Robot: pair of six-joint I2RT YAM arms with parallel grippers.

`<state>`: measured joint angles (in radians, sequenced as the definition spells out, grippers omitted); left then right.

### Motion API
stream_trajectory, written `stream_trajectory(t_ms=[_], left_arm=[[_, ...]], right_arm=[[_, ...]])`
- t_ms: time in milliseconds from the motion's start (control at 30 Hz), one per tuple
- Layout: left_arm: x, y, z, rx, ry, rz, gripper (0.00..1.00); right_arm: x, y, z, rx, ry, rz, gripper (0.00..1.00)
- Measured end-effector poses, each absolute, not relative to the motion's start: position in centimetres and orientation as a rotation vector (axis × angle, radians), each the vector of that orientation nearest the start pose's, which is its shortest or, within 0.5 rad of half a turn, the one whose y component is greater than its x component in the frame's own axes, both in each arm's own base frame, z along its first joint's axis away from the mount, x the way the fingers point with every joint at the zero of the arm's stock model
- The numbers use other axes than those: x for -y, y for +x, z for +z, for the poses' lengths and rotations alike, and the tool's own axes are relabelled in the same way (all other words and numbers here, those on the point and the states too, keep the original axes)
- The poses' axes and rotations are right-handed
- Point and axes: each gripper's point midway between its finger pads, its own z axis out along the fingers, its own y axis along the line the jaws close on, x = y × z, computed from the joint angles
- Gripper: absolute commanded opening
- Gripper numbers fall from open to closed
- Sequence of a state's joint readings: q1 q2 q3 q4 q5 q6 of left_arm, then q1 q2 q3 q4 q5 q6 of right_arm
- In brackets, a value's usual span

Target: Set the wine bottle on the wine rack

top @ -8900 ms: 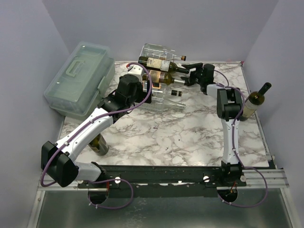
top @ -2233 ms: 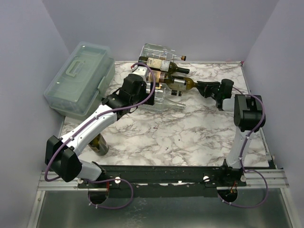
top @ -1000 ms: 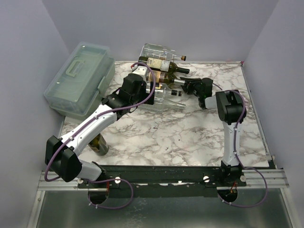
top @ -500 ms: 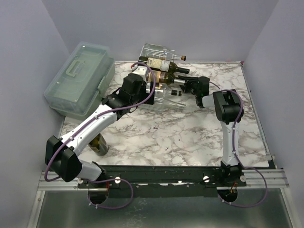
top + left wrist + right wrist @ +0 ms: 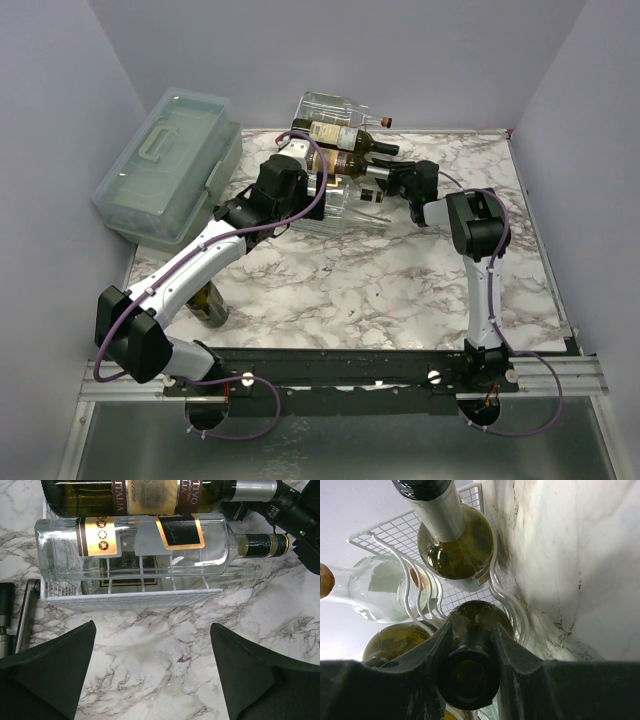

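The right end effector [image 5: 470, 647] grips the neck of the wine bottle [image 5: 481, 615], lying in the wine rack [image 5: 385, 537] cradle, probably to seat it fully; the left end effector [image 5: 152, 677] hangs wide open, empty.

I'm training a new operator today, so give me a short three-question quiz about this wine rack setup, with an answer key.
1. True or false: the right pincer is shut on the neck of a wine bottle lying in the wine rack.
2. In the top view, where does the pale-green storage box sit?
A) left of the rack
B) right of the rack
C) on top of the rack
3. Fill in: the left pincer, near the rack's front, is ____ (open or shut).
Key: 1 true; 2 A; 3 open.
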<state>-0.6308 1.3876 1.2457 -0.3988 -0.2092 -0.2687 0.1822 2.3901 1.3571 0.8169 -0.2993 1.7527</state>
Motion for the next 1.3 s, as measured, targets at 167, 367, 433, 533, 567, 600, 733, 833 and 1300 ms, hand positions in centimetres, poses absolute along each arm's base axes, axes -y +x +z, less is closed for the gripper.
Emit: stream_trajectory(t_ms=[167, 367, 433, 533, 567, 600, 733, 833, 1300], left_arm=[[22.4, 35.0, 23.6, -2.099, 0.257, -0.320, 0.99], [22.4, 35.0, 23.6, -2.099, 0.257, -0.320, 0.99], [22.4, 35.0, 23.6, -2.099, 0.257, -0.320, 0.99], [22.4, 35.0, 23.6, -2.099, 0.257, -0.320, 0.99], [22.4, 35.0, 23.6, -2.099, 0.257, -0.320, 0.99], [22.4, 35.0, 23.6, -2.099, 0.257, -0.320, 0.99], [22.4, 35.0, 23.6, -2.099, 0.256, -0.320, 0.99], [22.4, 35.0, 23.6, -2.100, 0.257, -0.320, 0.99], [22.4, 35.0, 23.6, -2.098, 0.256, -0.321, 0.99]], right_arm=[[-20.1, 58.9, 7.2, -1.659, 1.299, 1.564, 0.30], [-20.1, 58.8, 6.8, -1.679, 1.286, 1.543, 0.49], [-20.1, 58.8, 6.8, -1.679, 1.296, 1.544, 0.55], [-20.1, 58.5, 6.8, -1.683, 1.298, 1.546, 0.65], [-20.1, 58.4, 7.0, -1.681, 1.292, 1.548, 0.68], [-20.2, 58.4, 7.2, -1.681, 1.292, 1.549, 0.70], [-20.1, 58.0, 7.8, -1.688, 1.296, 1.545, 0.81], [-20.1, 57.4, 7.9, -1.707, 1.312, 1.528, 0.84], [-18.0, 53.0, 6.8, -1.790, 1.372, 1.416, 0.84]])
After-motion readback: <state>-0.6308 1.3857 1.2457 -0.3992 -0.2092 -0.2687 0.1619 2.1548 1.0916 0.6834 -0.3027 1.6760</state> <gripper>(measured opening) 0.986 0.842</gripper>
